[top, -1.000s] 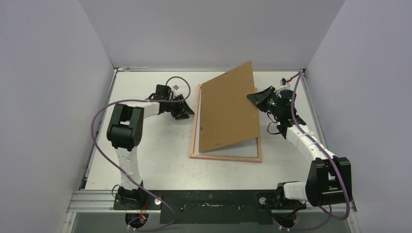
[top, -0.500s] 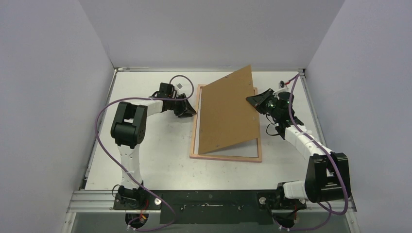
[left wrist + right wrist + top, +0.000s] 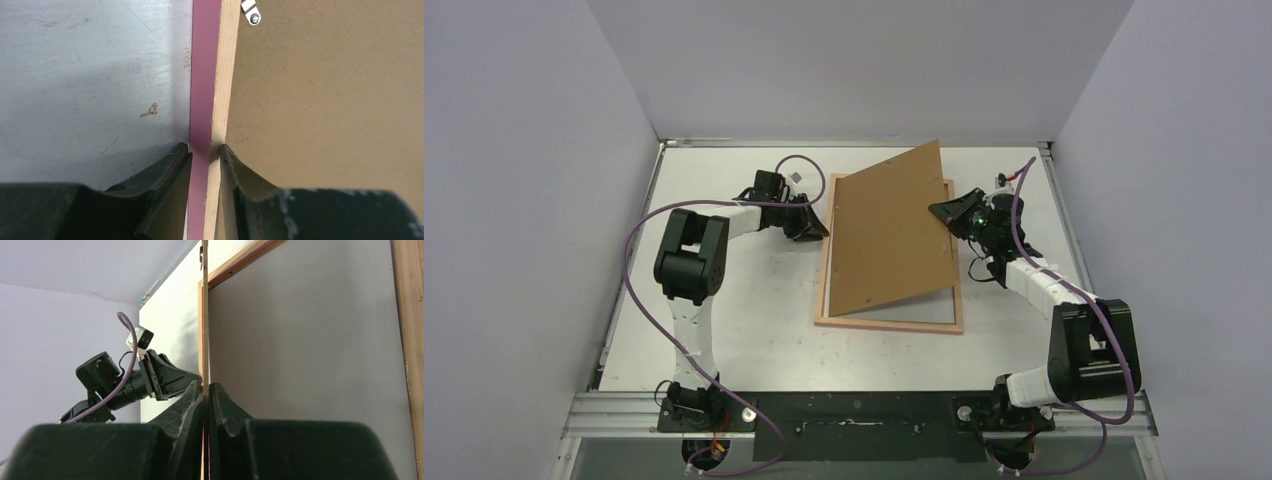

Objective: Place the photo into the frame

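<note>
Pins thin pink-and-peach wooden frame (image 3: pixel 889 325) with left gripper (image 3: pixel 205 149) clamped on rail; holds plain brown backing board (image 3: pixel 889 240) tilted, right gripper (image 3: pixel 206 385) pinching edge, lowering it over photo.

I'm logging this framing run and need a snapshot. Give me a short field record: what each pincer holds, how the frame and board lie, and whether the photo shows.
left pincer: shut on the left rail of the frame
right pincer: shut on the right edge of the backing board
frame: lying on the table, pale wood side up
backing board: tilted, right edge raised, left edge down at the frame
photo: blank back showing inside the frame, under the board
</note>
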Action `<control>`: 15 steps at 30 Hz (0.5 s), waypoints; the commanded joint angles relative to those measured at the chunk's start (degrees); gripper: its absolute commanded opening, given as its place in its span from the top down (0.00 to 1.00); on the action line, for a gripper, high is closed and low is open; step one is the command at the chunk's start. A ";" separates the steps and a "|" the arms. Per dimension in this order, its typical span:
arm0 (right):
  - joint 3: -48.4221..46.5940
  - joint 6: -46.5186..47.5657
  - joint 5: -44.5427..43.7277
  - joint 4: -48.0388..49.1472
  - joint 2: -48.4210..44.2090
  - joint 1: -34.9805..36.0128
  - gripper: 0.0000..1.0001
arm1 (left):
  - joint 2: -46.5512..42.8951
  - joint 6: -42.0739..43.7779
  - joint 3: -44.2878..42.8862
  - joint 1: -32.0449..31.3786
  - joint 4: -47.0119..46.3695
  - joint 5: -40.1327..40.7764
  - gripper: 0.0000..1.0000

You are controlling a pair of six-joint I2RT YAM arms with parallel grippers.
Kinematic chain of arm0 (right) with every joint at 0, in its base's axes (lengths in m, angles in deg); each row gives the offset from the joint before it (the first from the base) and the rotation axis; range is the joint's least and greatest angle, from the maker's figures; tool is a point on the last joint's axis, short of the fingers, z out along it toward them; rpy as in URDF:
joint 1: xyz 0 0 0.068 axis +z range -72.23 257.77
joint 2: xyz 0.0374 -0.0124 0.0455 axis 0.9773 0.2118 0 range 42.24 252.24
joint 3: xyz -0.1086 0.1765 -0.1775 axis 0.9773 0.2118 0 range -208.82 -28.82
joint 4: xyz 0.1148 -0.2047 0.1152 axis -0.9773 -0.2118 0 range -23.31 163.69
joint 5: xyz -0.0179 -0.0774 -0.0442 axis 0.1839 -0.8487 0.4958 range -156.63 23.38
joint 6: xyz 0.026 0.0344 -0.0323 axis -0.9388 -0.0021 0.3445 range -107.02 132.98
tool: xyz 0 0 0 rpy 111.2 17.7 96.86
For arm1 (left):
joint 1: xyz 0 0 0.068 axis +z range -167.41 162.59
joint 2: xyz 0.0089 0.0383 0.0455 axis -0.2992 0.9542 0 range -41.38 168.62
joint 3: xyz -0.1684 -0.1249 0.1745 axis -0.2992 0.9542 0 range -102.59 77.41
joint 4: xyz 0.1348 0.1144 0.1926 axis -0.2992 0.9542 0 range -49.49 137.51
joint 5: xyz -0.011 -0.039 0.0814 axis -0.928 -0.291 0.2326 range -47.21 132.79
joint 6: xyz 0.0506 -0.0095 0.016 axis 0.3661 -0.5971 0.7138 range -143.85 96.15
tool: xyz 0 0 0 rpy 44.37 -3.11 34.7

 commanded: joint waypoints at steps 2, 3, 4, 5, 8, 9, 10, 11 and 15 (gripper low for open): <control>1.01 -3.14 -0.55 7.69 0.27 0.16 1.00 | 1.63 0.59 -1.00 -0.51 1.14 0.67 0.75; 1.35 -3.17 -0.56 7.56 0.18 0.18 1.00 | 1.68 0.57 -0.97 -0.51 1.01 0.64 0.75; 1.73 -3.25 -0.64 7.24 0.09 0.10 1.00 | 1.69 0.44 -0.92 -0.51 1.00 0.67 0.75; 2.19 -3.17 -0.72 7.02 0.05 0.15 1.00 | 1.68 0.41 -0.92 -0.55 0.98 0.63 0.76; 3.21 -3.02 -0.95 5.36 -0.21 0.18 1.00 | 1.69 0.17 -0.82 -0.51 0.78 0.53 0.76; 3.50 -2.96 -0.80 5.09 -0.18 0.17 0.99 | 1.63 0.11 -0.84 -0.51 0.70 0.47 0.76; 3.84 -2.75 -0.74 4.77 -0.25 0.17 0.97 | 1.68 0.04 -0.75 -0.51 0.70 0.45 0.76; 4.13 -2.41 -0.86 4.18 -0.35 0.14 0.94 | 1.74 -0.05 -0.76 -0.51 0.65 0.45 0.76; 4.76 -0.91 -1.09 1.92 -0.47 0.06 0.87 | 1.80 -0.19 -0.86 -0.42 0.48 0.45 0.76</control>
